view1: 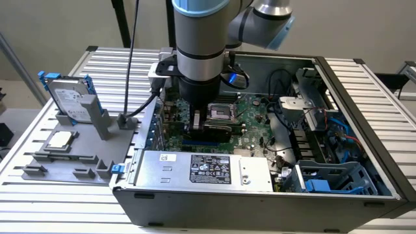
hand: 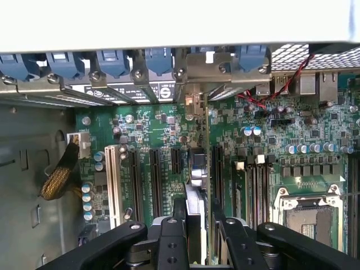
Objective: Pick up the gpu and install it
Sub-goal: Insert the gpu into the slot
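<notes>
the gripper (hand: 197, 239) is clamped on the gpu (hand: 198, 169) (seen edge-on), its lower half hidden at 6 o'clock behind the fingers (hand: 171, 242).

Matt black plastic fingers (hand: 174, 236), glossy green motherboard (hand: 152, 135) (silver metal bracket (hand: 214, 64)), grey ribbed metal table (view1: 58, 204).

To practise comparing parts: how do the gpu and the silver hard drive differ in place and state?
The gpu is clamped in the pincer; the hard drive rests only in its grey stand. The gpu is inside the computer case, over the motherboard; the hard drive is outside it, on the exterior view's left. Both stand on edge.
</notes>
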{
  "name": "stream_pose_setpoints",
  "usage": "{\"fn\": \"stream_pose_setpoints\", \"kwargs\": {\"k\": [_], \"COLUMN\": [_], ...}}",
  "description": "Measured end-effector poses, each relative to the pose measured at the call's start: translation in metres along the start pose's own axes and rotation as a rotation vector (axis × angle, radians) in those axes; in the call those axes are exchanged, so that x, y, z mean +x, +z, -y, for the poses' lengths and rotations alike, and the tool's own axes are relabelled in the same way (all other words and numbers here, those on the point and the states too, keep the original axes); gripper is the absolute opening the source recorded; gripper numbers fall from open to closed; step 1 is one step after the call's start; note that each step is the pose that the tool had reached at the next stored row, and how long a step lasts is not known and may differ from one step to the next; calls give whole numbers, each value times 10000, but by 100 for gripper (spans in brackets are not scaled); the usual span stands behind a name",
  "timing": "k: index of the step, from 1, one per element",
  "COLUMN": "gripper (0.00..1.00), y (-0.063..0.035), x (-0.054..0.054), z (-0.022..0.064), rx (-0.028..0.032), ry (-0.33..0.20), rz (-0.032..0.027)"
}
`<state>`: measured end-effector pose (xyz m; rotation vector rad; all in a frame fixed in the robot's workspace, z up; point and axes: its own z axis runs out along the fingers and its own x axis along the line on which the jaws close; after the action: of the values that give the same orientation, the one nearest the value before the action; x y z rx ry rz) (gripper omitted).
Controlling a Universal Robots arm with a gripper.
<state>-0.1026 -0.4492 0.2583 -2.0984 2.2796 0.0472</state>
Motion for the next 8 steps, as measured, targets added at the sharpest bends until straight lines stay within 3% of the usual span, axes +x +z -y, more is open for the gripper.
{"fn": "stream_pose_setpoints", "kwargs": {"k": [8], "gripper": [28], "y": [30], "x": [-30], "z": [-9], "rx": [0], "ry": [-1], "rz": [1]}}
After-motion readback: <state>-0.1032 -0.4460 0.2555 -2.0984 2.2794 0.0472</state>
